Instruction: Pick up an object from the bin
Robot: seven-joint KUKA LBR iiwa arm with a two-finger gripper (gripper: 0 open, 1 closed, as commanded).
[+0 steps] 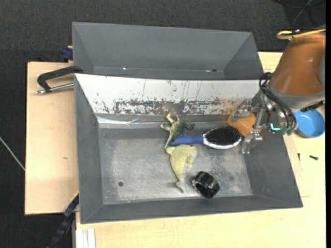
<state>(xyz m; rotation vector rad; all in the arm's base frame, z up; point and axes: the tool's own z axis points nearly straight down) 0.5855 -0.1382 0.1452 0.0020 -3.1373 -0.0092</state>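
Pincer (252, 138) low by bin's (129, 164) right wall, spread or pressed: cannot tell | blue-handled brush (222, 137) just left of it | orange lump (239, 122) beside, behind brush

L side of bin floor (129, 164) free; hairbrush (222, 137), dino (176, 124), black obj (206, 184) block ctr-right.
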